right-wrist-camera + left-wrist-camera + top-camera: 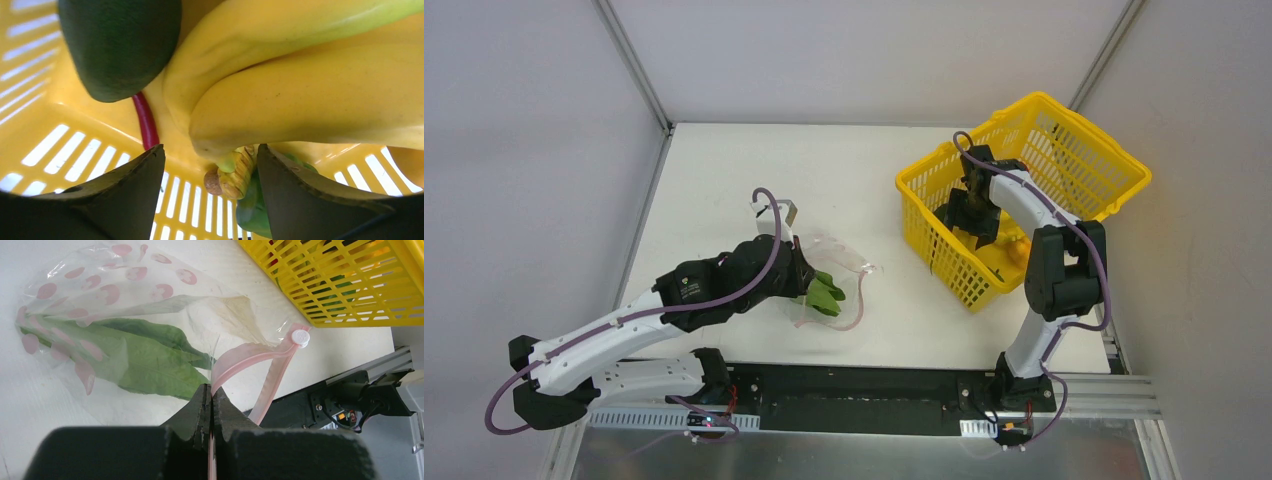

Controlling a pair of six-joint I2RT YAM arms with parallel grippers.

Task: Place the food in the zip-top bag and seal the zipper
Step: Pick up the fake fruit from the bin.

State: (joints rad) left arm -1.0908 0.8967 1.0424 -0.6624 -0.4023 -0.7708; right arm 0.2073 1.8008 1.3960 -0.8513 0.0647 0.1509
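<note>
Left wrist: left gripper tight on zipper; right wrist: right gripper wide astride banana bunch

White table; yellow mesh basket at right rear, set askew to the table edge. Right arm bent over its near rim, right gripper down inside, near a yellow fruit; jaws hard to read from above. Left arm low across the near side; left gripper at the clear zip-top bag held up over mid-table, with green leaves inside, just beside the gripper.
</note>
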